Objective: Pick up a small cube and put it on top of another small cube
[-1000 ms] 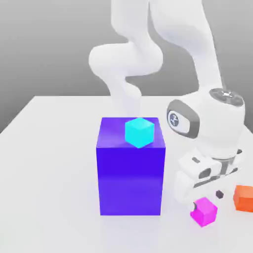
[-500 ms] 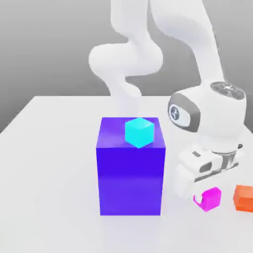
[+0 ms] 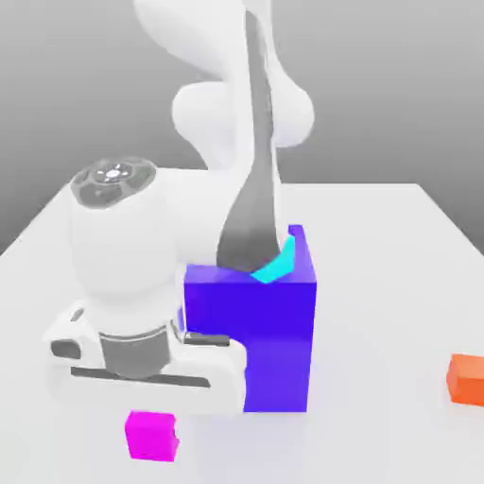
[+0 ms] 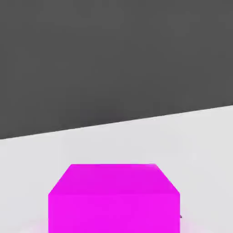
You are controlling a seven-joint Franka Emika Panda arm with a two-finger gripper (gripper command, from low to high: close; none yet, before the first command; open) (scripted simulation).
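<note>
The exterior view looks from in front of the white table [image 3: 378, 246], somewhat above it and angled down, facing the white robot arm [image 3: 236, 95] and the grey backdrop; it sits near enough that the arm's hand covers much of the foreground, with the large glossy blue-violet block [image 3: 274, 321] mid-frame. The hand view looks out close over the small glossy magenta-pink cube [image 4: 113, 200] toward the table's far edge. Both views share that cube [image 3: 151, 436] and the tabletop around it
</note>
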